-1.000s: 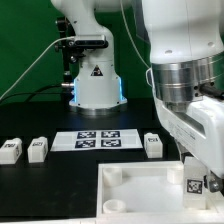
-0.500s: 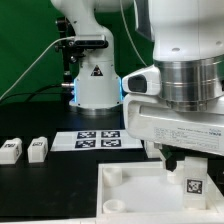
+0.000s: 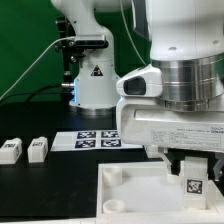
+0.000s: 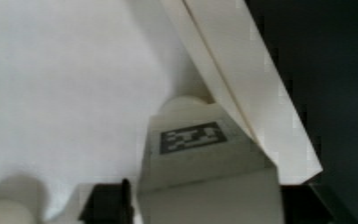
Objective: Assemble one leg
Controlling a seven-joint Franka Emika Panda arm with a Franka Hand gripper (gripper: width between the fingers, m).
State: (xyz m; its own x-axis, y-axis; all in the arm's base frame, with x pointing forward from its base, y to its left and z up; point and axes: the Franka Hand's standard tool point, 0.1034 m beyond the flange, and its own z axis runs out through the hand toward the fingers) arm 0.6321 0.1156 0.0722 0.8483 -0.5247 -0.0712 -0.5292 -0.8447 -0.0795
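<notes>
Exterior view — black table, green backdrop behind.

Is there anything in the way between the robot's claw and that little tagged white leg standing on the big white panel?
Nothing visible stands between them. In the exterior view the gripper hangs right over the leg at the panel corner, its fingers already beside it. Whether they touch it cannot be told.

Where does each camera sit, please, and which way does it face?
Exterior view: off the arm, low at the table's edge, facing the panel, marker board and robot base; the wrist fills its right.
Wrist view: on the wrist, looking down past the jaws at the panel's edge.
Shared: the tagged leg and panel.
</notes>
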